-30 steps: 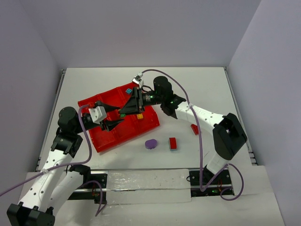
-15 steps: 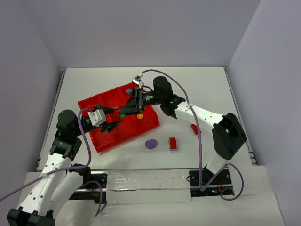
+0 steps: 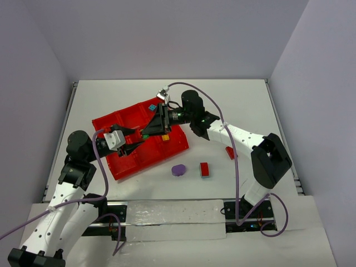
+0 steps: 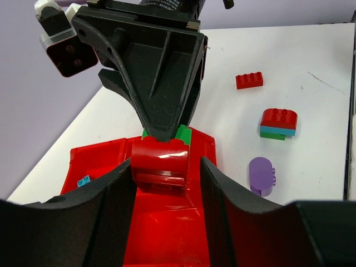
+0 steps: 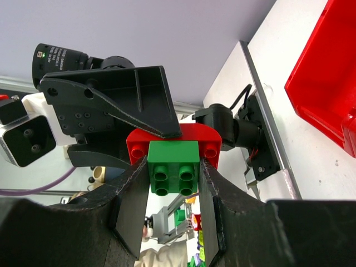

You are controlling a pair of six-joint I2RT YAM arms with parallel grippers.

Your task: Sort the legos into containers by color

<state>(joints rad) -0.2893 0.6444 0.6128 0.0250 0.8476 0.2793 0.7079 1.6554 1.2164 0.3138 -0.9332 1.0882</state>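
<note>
Joined bricks [image 4: 160, 158] between left hand [image 4: 166, 172] and right hand [image 5: 173, 189] over tray [image 3: 125, 164]; loose bricks [image 3: 204, 169] on table [image 3: 233, 111].

White table [image 3: 111, 94], pale lavender walls [image 3: 167, 33], light mounting bar along the near edge [image 3: 172, 211]

white arm shells [image 3: 239, 135] with black joints [image 3: 272, 161], purple cables [image 3: 238, 194] looping along each, black ribbed end effector fingers [image 4: 111, 222].
</note>
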